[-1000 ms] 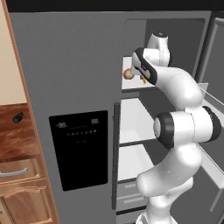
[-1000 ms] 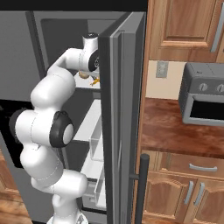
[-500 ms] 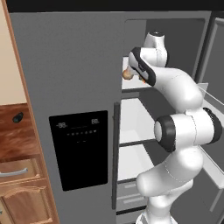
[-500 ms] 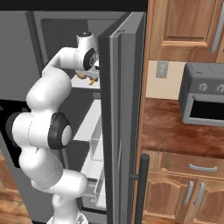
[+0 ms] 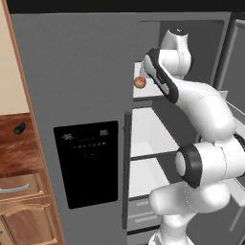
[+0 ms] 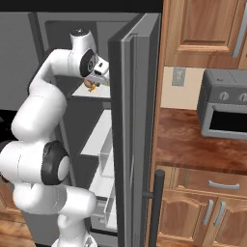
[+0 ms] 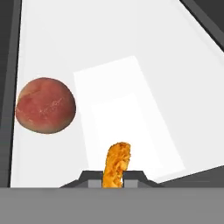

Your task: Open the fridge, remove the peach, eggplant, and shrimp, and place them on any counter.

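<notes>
The fridge (image 5: 86,95) stands with its right door (image 6: 132,120) swung wide beside the arm; the eggplant (image 5: 19,128) lies on the counter (image 5: 16,153) at left. Since a second ago the hand has lifted slightly. The gripper (image 7: 114,177) is clenched on the shrimp (image 7: 116,164) above the white shelf (image 7: 109,87), the peach (image 7: 45,105) resting nearby to its left.

The only writing I can make out is on the fridge's black dispenser panel (image 5: 86,162): two pale "88" style digit readouts sit near its top, one left, one right. Below them runs a row of tiny marks, too small for me to read. Nothing else carries a legible label or brand.
</notes>
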Tool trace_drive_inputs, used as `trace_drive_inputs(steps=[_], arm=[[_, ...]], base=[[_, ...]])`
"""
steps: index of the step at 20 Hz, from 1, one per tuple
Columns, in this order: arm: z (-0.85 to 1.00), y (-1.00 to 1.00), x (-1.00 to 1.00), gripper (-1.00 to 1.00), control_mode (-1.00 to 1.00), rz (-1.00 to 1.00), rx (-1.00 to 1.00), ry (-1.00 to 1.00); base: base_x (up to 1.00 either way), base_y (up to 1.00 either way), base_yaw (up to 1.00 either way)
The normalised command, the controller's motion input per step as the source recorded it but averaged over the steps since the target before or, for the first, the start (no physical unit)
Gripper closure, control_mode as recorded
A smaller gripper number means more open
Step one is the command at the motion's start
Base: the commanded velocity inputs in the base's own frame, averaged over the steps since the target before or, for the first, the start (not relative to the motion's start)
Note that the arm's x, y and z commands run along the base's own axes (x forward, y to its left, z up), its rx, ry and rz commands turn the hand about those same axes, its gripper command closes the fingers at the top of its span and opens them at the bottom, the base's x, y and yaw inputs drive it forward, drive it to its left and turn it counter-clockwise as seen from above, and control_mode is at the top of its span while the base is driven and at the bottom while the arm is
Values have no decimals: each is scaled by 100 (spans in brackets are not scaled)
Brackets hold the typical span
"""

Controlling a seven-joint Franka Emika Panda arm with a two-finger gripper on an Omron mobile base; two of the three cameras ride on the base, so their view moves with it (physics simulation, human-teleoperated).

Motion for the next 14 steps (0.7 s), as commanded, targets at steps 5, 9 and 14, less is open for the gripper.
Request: trace_drive_inputs(steps=[5,9,14], arm=[[-3,-29,-100,100,-100,-2,3,-11],[-31,-14,-100,100,-100,-1,0,0],[-25,0,-96,100,-100,0,0,1]], base=[[0,0,0],[0,0,0],[0,0,0]])
